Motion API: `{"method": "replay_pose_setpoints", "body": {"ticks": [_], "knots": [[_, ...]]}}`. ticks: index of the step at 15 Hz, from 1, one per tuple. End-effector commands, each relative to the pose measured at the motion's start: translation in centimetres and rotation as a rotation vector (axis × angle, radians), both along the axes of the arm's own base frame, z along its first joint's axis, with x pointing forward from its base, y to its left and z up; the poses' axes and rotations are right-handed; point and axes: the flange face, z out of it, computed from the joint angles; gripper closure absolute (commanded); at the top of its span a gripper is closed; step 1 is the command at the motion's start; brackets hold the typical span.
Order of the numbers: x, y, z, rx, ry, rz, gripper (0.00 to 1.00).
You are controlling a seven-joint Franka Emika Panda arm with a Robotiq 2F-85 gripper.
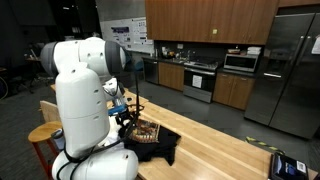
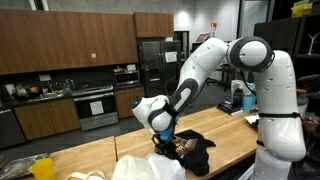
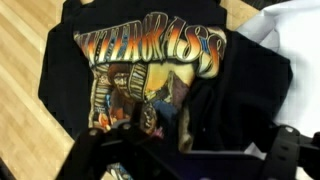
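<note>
A black T-shirt [image 3: 150, 70] with a colourful printed graphic lies crumpled on the wooden counter [image 1: 220, 150]. It shows in both exterior views [image 1: 150, 138] [image 2: 195, 150]. My gripper [image 3: 188, 150] hangs just above the shirt with its jaws spread wide. One dark finger [image 3: 90, 152] stands at the left of the wrist view and the other at the right. Nothing is between them; only the shirt's print and black folds lie underneath. In the exterior views the gripper [image 1: 130, 118] [image 2: 165, 140] sits low over the shirt's edge.
A white cloth [image 3: 295, 30] [image 2: 140, 168] lies beside the shirt. A dark blue device [image 1: 288, 165] rests near the counter's end. A wooden stool [image 1: 45, 135] stands by the robot base. Kitchen cabinets and a steel fridge [image 1: 290, 65] stand behind.
</note>
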Motion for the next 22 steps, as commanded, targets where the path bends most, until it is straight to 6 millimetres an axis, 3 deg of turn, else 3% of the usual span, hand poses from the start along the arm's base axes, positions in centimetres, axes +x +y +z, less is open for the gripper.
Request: {"method": "replay_pose_setpoints", "body": {"ticks": [1,2,4,6,8,10,12,18,20,22], "knots": [[-4.9,-4.1,-0.6,0.059,-0.059,-0.125,0.28],[-6.1,-5.1,-1.2,0.087,-0.06,-0.151,0.29],[-8.4,-7.6,-2.1,0.11,-0.081,-0.187,0.41],[-10.6,-10.5,-2.5,0.104,-0.107,-0.206,0.58],[-11.2,-12.2,-2.0,0.1,-0.133,-0.23,0.74],[-10.2,-13.1,-0.6,0.111,-0.157,-0.257,0.89],[-7.8,-13.1,1.6,0.114,-0.195,-0.276,0.99],[-0.2,-15.3,10.8,0.176,-0.391,-0.388,0.98],[1.1,-17.3,14.2,0.165,-0.457,-0.436,0.98],[1.6,-20.8,17.0,0.129,-0.516,-0.509,0.98]]}}
